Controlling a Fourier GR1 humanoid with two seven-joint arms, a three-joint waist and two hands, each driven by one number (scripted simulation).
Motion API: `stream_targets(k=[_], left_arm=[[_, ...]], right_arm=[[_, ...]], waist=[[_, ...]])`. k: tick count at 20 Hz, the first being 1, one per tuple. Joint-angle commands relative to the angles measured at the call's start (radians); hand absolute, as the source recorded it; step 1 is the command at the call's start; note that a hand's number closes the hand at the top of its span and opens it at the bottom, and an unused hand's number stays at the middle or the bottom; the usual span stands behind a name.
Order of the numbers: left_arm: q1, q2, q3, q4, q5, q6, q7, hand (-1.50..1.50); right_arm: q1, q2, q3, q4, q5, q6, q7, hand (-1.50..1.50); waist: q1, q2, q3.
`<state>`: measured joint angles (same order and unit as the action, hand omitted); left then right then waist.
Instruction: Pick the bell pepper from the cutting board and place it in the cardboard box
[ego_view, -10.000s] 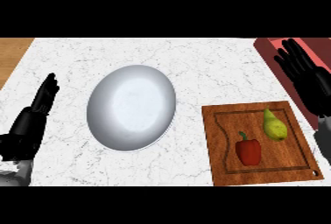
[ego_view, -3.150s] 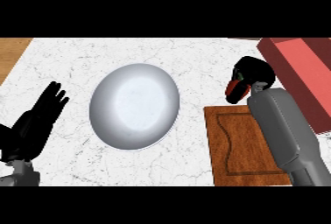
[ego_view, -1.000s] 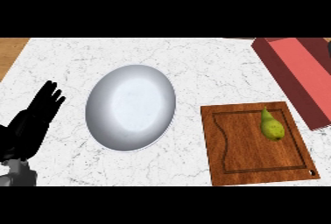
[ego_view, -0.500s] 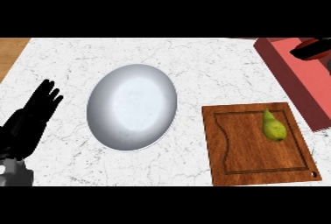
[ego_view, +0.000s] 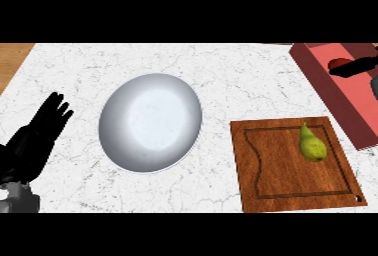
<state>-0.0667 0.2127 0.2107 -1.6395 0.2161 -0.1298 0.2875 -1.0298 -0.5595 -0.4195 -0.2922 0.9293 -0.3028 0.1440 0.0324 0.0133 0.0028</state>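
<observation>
The left hand (ego_view: 35, 140) is resting at the lower left edge of the head view, fingers straight and spread, holding nothing, its fingertips pointing up and away over the marble counter (ego_view: 244, 80). Just right of it, the white plate (ego_view: 150, 122) is lying on the counter, apart from the hand. At the lower right, the wooden cutting board (ego_view: 288, 165) is sitting flat beside the plate without touching it. A green pear (ego_view: 312, 145) is lying in the board's far right corner (stem end pointing away). Beyond the board, at the far right edge, the red-walled cardboard box (ego_view: 343, 107) is standing at an angle, its near wall just beside the board's far right corner. The right hand (ego_view: 359, 67) is showing only in part over the box's opening, and whether its fingers are open or curled cannot be told. The bell pepper (ego_view: 339, 63) is showing as a small red shape inside the box, right against that hand.
</observation>
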Motion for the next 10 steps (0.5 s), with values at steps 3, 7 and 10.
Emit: stream_targets(k=[3, 7, 10], left_arm=[[0.009, -0.026, -0.027, -0.029, -0.026, 0.030, 0.018, 0.00], [-0.021, -0.004, 0.013, 0.034, -0.019, 0.023, -0.019, 0.00], [-0.022, -0.007, -0.003, 0.010, -0.022, 0.034, 0.031, 0.00]], right_arm=[[0.012, 0.017, -0.179, -0.095, -0.192, -0.160, -0.104, -1.50], [0.027, -0.038, -0.265, -0.115, -0.296, -0.137, -0.186, -1.50], [0.063, -0.093, -0.296, -0.131, -0.352, -0.067, -0.201, -1.50]], waist=[[-0.022, -0.009, 0.000], [-0.024, -0.005, -0.001], [-0.029, -0.010, -0.002]])
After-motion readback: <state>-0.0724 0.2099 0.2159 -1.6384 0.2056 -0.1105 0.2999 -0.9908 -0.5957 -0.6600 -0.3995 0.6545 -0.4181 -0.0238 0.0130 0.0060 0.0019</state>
